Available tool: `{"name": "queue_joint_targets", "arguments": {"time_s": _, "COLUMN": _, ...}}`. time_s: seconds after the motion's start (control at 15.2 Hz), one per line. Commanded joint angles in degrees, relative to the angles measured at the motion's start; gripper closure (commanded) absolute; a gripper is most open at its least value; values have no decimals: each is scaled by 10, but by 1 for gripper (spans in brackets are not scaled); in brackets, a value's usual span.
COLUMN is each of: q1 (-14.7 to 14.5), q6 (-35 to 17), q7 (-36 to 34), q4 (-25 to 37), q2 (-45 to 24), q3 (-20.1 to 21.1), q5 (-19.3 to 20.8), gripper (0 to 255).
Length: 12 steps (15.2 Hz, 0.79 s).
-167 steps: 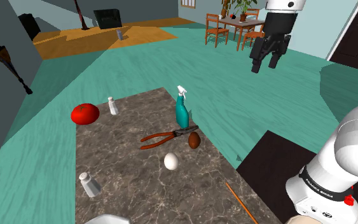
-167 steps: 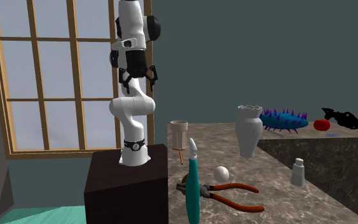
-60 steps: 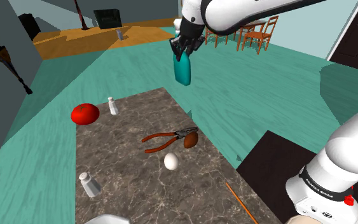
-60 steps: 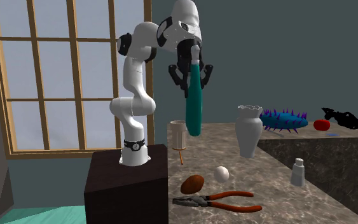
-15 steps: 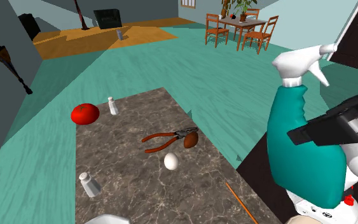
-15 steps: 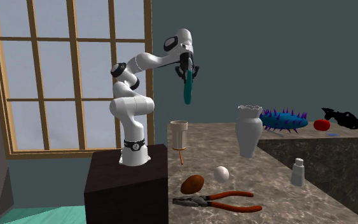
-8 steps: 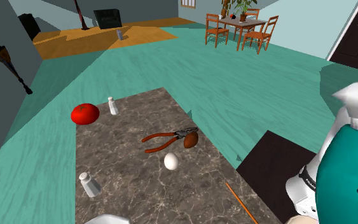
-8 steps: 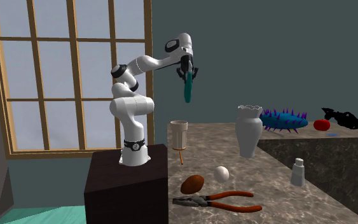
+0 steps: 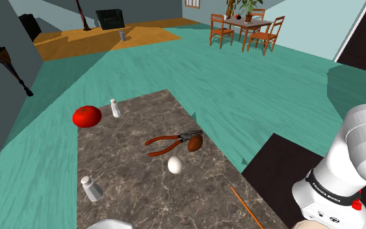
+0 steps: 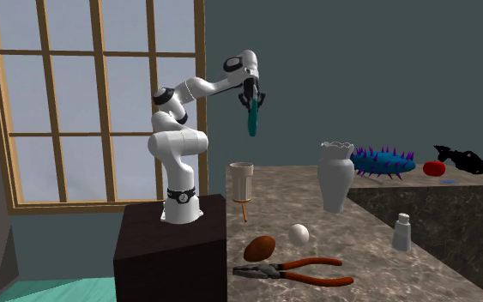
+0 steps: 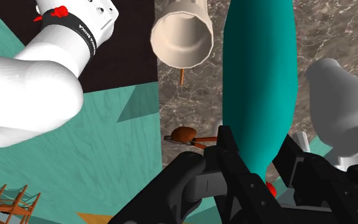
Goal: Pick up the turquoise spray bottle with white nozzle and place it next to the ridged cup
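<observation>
The turquoise spray bottle (image 10: 251, 118) was held clamped in the gripper (image 11: 257, 151), hung roughly vertical high over the table (image 10: 377, 253). The ridged cup (image 10: 241, 182) was spotted almost straight below, just offset.

spray bottle (image 11: 257, 76) cut off at its base — nozzle hidden behind the fingers (image 11: 229, 153)

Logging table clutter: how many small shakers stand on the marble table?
2. One shaker stands beside the tomato at the far end; the other shaker stands nearer the shoulder camera, by the table's left edge in that view. None appears hidden.
</observation>
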State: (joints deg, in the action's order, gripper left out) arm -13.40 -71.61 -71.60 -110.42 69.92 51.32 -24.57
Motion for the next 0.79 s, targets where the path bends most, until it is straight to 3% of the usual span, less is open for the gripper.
{"name": "queue_joint_targets", "arguments": {"time_s": 0.0, "q1": 10, "q6": 22, "q7": -26, "q4": 41, "q2": -6, "q3": 17, "q5": -14, "gripper": 255}}
{"name": "queue_joint_targets", "arguments": {"time_s": 0.2, "q1": 22, "q6": 44, "q7": -54, "q4": 85, "q2": -12, "q3": 36, "q5": -30, "gripper": 255}}
{"name": "queue_joint_targets", "arguments": {"time_s": 0.73, "q1": -1, "q6": 8, "q7": -60, "q4": 17, "q2": 25, "q3": 56, "q5": -56, "gripper": 255}}
